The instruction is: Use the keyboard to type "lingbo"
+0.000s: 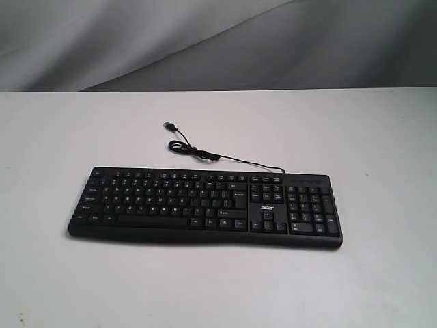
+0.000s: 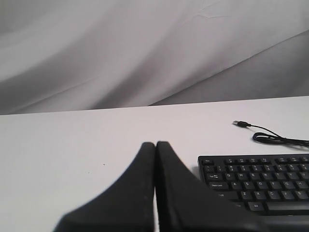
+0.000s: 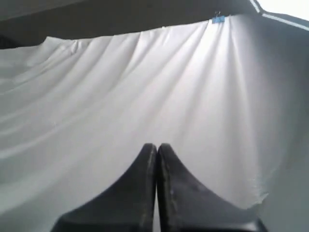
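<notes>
The wide black keyboard (image 1: 205, 205) lies flat on the white table (image 1: 68, 137), its number pad and small acer logo toward the right. Its thin black cable (image 1: 198, 154) curls behind it and ends in a loose USB plug. Neither arm shows in the exterior view. In the left wrist view my left gripper (image 2: 156, 144) is shut with nothing in it, well above the bare table beside the keyboard (image 2: 256, 181) at its Esc and Tab end. My right gripper (image 3: 157, 145) is shut and empty, pointing at the white cloth backdrop (image 3: 145, 87); no keyboard shows there.
A grey-white draped cloth (image 1: 205, 41) hangs behind the table's far edge. A blue clip (image 3: 218, 19) holds the cloth at the top in the right wrist view. White tabletop (image 2: 72, 145) stretches left of the keyboard and in front of it.
</notes>
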You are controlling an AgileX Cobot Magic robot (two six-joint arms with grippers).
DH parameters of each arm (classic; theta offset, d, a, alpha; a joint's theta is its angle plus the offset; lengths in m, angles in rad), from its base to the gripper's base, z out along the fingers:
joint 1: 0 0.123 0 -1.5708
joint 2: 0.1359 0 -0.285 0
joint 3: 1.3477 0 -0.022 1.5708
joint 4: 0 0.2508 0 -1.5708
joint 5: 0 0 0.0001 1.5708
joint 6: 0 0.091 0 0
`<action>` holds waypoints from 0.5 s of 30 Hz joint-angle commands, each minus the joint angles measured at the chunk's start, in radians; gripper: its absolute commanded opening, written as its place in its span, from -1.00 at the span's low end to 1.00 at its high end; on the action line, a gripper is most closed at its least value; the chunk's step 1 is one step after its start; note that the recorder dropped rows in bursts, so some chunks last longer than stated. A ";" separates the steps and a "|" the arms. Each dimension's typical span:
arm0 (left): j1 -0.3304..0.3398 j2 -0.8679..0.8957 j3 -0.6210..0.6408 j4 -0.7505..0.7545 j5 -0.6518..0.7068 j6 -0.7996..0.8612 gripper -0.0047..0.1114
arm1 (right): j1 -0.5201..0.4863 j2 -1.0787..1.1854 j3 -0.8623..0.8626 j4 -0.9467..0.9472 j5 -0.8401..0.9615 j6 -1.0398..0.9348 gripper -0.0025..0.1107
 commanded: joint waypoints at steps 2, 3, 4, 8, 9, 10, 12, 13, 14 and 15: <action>-0.005 -0.005 0.005 0.000 -0.006 -0.002 -0.91 | -0.007 0.393 -0.247 -0.040 0.104 0.071 -0.96; -0.005 -0.005 0.005 0.000 -0.006 -0.002 -0.91 | -0.007 0.491 -0.308 -0.045 0.112 0.067 -0.96; -0.005 -0.005 0.005 0.000 -0.006 -0.002 -0.91 | -0.007 0.572 -0.375 -0.064 0.118 0.051 -0.96; -0.005 -0.005 0.005 0.000 -0.006 -0.002 -0.91 | -0.005 1.140 -0.822 -0.135 0.362 -0.178 -0.96; -0.005 -0.005 0.005 0.000 -0.006 -0.002 -0.91 | -0.005 1.226 -0.912 -0.136 0.467 -0.231 -0.96; -0.005 -0.005 0.005 0.000 -0.006 -0.002 -0.91 | -0.005 1.372 -1.079 -0.136 0.738 -0.300 -0.96; -0.005 -0.005 0.005 0.000 -0.006 -0.002 -0.91 | -0.003 1.578 -1.337 -0.140 1.141 -0.380 -0.96; -0.005 -0.005 0.005 0.000 -0.006 -0.002 -0.91 | 0.005 1.651 -1.410 -0.138 1.286 -0.385 -0.96; -0.005 -0.005 0.005 0.000 -0.006 -0.002 -0.91 | 0.016 1.731 -1.509 -0.081 1.412 -0.424 -0.96; -0.005 -0.005 0.005 0.000 -0.006 -0.002 -0.91 | 0.036 1.789 -1.561 0.070 1.464 -0.580 -0.96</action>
